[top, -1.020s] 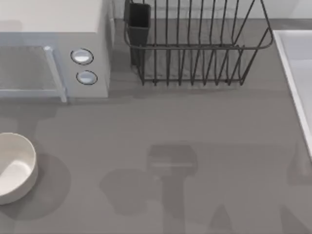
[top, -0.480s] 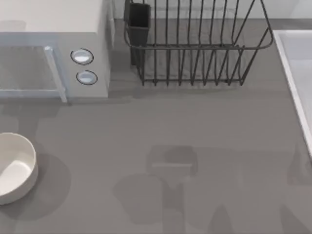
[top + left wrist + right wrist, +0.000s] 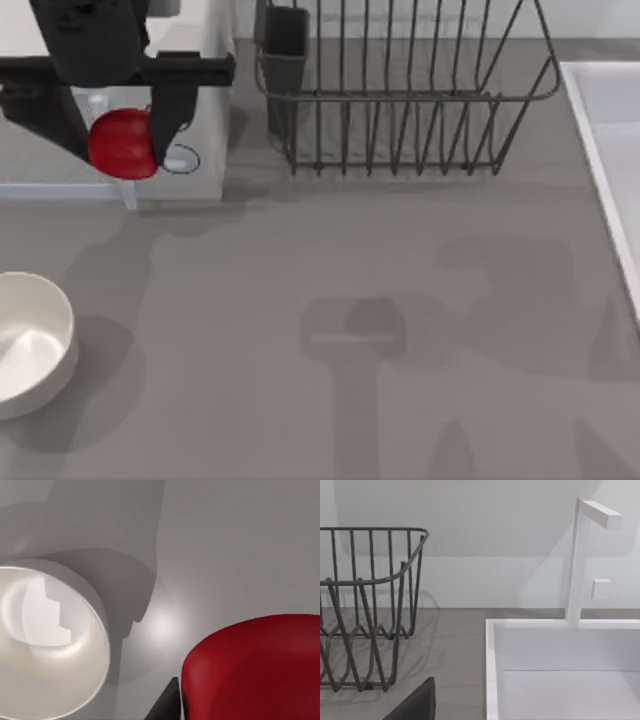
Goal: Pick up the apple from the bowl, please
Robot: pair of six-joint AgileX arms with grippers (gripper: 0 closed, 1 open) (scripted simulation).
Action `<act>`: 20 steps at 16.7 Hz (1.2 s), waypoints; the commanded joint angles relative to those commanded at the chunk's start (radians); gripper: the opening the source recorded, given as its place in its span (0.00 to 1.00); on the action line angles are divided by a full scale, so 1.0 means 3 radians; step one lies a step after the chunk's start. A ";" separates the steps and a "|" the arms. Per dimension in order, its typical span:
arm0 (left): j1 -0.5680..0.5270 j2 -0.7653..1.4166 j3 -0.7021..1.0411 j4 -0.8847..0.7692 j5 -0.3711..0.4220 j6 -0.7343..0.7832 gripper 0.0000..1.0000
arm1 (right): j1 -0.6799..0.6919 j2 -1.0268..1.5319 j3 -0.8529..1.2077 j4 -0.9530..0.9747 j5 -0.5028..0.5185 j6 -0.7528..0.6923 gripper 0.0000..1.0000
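Observation:
The red apple [image 3: 122, 143] hangs high above the table at the top view's back left, over the white appliance. My left gripper [image 3: 115, 138] is shut on it, a dark finger on either side. The white bowl [image 3: 30, 345] sits on the table at the left edge, well apart from the apple, and its pale inside holds nothing. In the left wrist view the apple [image 3: 255, 670] is close up, with the bowl [image 3: 45, 640] far below it. A dark edge of my right gripper [image 3: 415, 705] shows in the right wrist view, facing the rack and sink.
A white microwave-like appliance [image 3: 200, 100] stands at the back left. A dark wire dish rack [image 3: 400, 100] with a dark cup [image 3: 285, 45] stands at the back middle. A white sink [image 3: 610, 150] with a faucet [image 3: 577, 560] runs along the right edge.
My left gripper has come into the top view at the back left, holding the apple. Earlier the top view showed no arm and no apple. Shadows on the table have shifted.

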 joint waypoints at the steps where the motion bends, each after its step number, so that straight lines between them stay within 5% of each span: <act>1: -0.0200 0.0122 0.0035 0.0074 0.0004 -0.0216 0.00 | 0.0000 0.0000 0.0000 0.0000 0.0000 0.0000 1.00; 7: -0.0950 0.0584 0.0142 0.0401 0.0019 -0.0988 0.00 | 0.0000 0.0000 0.0000 0.0000 0.0000 0.0000 1.00; 14: -0.0946 0.0582 -0.0001 0.0531 0.0020 -0.0986 0.00 | 0.0000 0.0000 0.0000 0.0000 0.0000 0.0000 1.00; 20: -0.0945 0.0628 -0.0904 0.1518 0.0020 -0.0983 0.00 | 0.0000 0.0000 0.0000 0.0000 0.0000 0.0000 1.00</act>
